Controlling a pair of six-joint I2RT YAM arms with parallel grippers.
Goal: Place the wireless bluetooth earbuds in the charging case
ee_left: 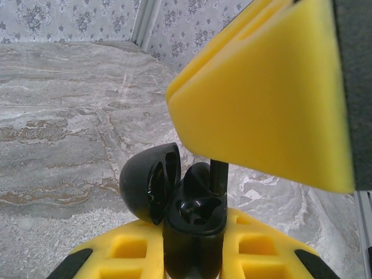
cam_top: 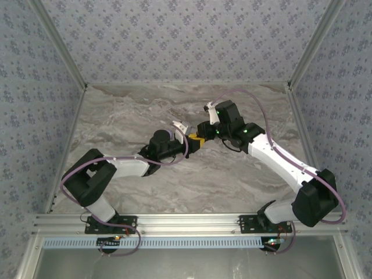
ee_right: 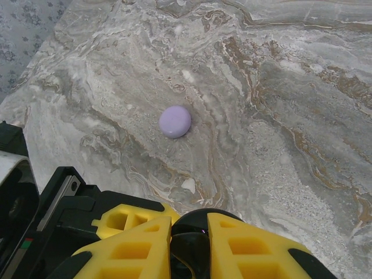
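Marbled grey desk (cam_top: 174,186) takes up the middle of the top view, with patterned walls (cam_top: 174,40) on three sides. The left arm (cam_top: 116,168) comes in from lower left and the right arm (cam_top: 279,157) from lower right. They meet just above frame centre, where the yellow tips are close together.

At the bottom of the left wrist view, the left jaws are closed on the charging case (ee_left: 195,232). They grip its lower body from both sides and the case stands upright. The lid (ee_left: 145,183) is hinged open and tilts off to the left of the body, hollow side facing right.

In the right wrist view a lilac blob (ee_right: 175,121), round and smooth, lies on the desk a bit left of centre, apart from everything else. The right jaws sit at bottom centre of that view with something dark and round in the gap, too dark to tell what.

In the left wrist view the right jaws are the big yellow block at upper right, pressed together and clamping one earbud (ee_left: 218,174). Its thin black stem sticks out below them, pointing straight down into the open top of the case. Cannot tell if it is seated. A rounded black lump (ee_left: 196,173) sits just left of the stem in the case top; cannot tell if it is the other earbud.
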